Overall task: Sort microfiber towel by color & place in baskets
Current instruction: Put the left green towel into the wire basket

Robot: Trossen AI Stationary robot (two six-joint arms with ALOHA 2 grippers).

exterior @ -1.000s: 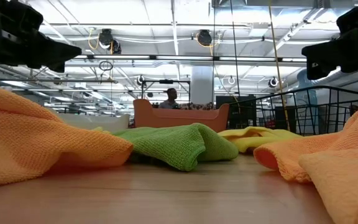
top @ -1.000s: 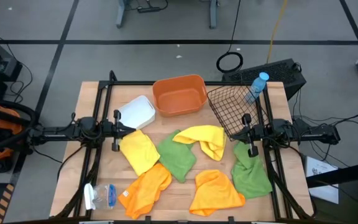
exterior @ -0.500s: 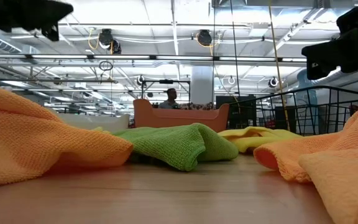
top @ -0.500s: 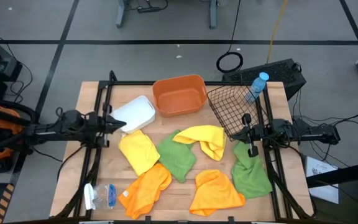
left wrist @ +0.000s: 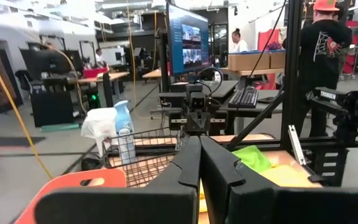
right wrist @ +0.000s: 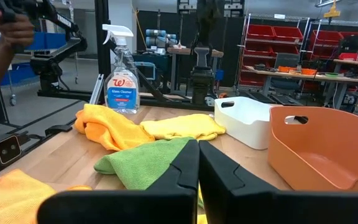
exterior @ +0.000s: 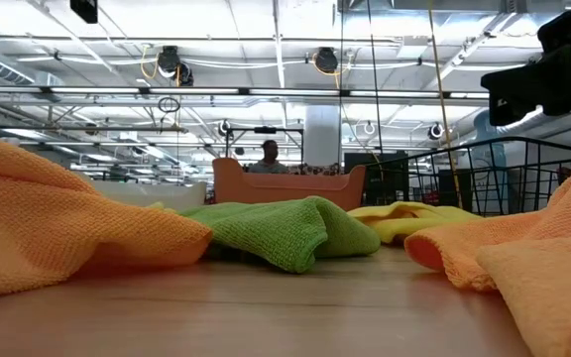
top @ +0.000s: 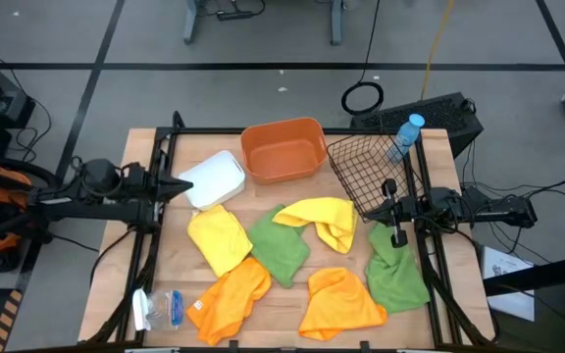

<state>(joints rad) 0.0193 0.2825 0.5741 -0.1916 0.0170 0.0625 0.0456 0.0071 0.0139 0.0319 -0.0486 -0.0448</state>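
Several microfiber towels lie on the table: a yellow one (top: 219, 238), a green one (top: 281, 245), a yellow one (top: 324, 221), two orange ones (top: 231, 297) (top: 339, 301) and a green one (top: 395, 273). At the far side stand the white tray (top: 214, 178), the orange tub (top: 282, 149) and the black wire basket (top: 371, 169). My left gripper (top: 186, 184) (left wrist: 199, 165) is shut and empty, raised by the white tray at the table's left. My right gripper (top: 385, 208) (right wrist: 197, 168) is shut and empty, above the table between the wire basket and the right green towel.
A blue-capped light-blue bottle (top: 407, 134) stands in the wire basket. A spray bottle (top: 160, 309) stands at the near left corner. Black frame rails run along the table's left and right sides. People stand beyond the table; a hand (right wrist: 11, 31) shows in the right wrist view.
My left gripper has drawn back toward the table's left edge and a little toward the far edge, away from the yellow towel, and has risen, nearly leaving the low view at the top. It stays shut. The towels have not moved.
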